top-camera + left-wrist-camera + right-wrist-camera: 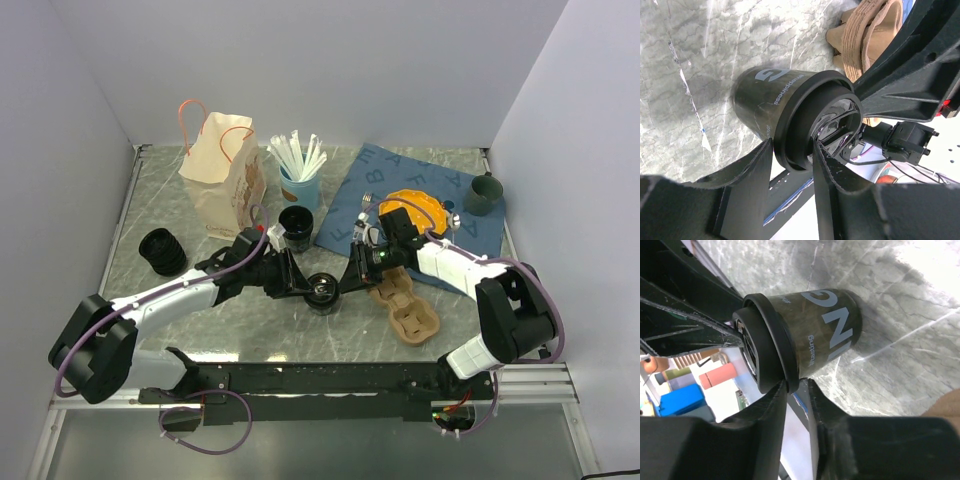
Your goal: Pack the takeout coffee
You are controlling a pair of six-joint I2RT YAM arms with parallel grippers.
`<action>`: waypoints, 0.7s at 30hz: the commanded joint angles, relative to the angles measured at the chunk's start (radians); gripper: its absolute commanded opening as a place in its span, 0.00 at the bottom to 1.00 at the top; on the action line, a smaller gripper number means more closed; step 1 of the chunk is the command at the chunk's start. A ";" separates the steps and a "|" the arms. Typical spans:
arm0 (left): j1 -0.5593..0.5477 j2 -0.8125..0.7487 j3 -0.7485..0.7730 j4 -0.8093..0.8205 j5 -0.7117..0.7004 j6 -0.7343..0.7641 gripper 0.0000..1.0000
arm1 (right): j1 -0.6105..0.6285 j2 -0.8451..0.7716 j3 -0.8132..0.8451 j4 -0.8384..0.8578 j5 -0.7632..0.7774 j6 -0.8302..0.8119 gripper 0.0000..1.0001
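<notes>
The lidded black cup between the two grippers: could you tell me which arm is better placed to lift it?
Left, probably. The left gripper has a finger on each side of the lid of the takeout coffee and seems to grip it; the right gripper only meets the lid's rim at its fingertips.

One camera looks down from above the near edge; my wrist cameras — close, opposite sides — share the takeout coffee point(323, 290).

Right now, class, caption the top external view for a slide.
The left hand and right hand meet at the lidded takeout coffee, cup carrier beside it.
</notes>
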 commanded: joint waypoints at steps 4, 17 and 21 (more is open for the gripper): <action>-0.027 0.096 -0.078 -0.271 -0.213 0.050 0.41 | 0.012 0.059 -0.091 0.120 0.047 -0.002 0.16; -0.036 0.106 -0.084 -0.286 -0.239 0.021 0.40 | -0.034 0.139 -0.160 0.095 0.138 0.003 0.16; -0.039 0.110 -0.069 -0.309 -0.258 0.011 0.40 | -0.034 0.113 -0.148 0.030 0.196 0.010 0.18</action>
